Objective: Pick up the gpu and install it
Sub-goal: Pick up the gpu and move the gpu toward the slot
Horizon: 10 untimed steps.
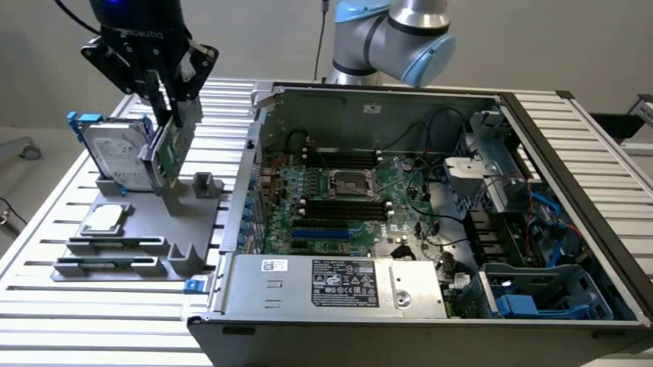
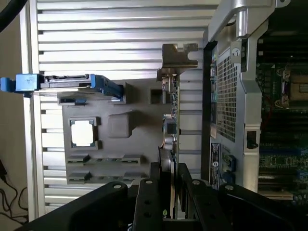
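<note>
The gpu [image 1: 168,149] is a thin green card standing on edge over the grey holder tray [image 1: 128,200] at the exterior view's left, beside the open computer case [image 1: 243,218]. My gripper [image 1: 171,103] comes down on it from above, and its fingers [image 1: 190,98] clamp the card's upper edge. The wrist view sees the gpu [image 2: 171,130] edge-on, with its silver end bracket [image 2: 179,57] at the far end and a black finger [image 2: 150,192] on each side. My gripper [image 2: 169,187] is shut on the card. Whether the card's lower edge still rests in the holder is unclear.
A silver hard drive [image 1: 110,149] with a blue frame stands in the holder behind the card. A small square silver chip [image 1: 105,219] lies lower on the tray. Inside the case are the motherboard [image 1: 342,195], blue slots [image 1: 324,232], the power supply [image 1: 337,283] and cables.
</note>
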Motion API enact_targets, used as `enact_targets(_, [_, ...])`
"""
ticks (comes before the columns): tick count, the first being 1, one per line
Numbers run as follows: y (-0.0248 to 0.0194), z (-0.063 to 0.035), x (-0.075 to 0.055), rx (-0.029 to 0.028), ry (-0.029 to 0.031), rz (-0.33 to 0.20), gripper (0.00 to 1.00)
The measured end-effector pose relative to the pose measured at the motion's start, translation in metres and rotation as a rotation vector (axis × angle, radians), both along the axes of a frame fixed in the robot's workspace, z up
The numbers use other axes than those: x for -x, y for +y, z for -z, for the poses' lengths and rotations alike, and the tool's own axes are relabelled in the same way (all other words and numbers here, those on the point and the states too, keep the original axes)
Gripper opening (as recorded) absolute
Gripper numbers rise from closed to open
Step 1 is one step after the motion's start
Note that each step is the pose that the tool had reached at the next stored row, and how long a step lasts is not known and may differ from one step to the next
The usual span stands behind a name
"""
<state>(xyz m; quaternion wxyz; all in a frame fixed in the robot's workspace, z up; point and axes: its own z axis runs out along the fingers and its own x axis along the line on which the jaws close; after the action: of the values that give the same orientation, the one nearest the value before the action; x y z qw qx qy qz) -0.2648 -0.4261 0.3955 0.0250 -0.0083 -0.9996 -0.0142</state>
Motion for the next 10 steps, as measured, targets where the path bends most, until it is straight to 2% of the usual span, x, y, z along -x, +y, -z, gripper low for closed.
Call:
enact_targets(6, [0.0000, -0.0267, -0.027, 0.0000, 0.0000, 0.000, 0.26])
enact_targets(10, [0.0000, -0.0355, -0.046, -0.0014, 0.0000, 0.000, 0.26])
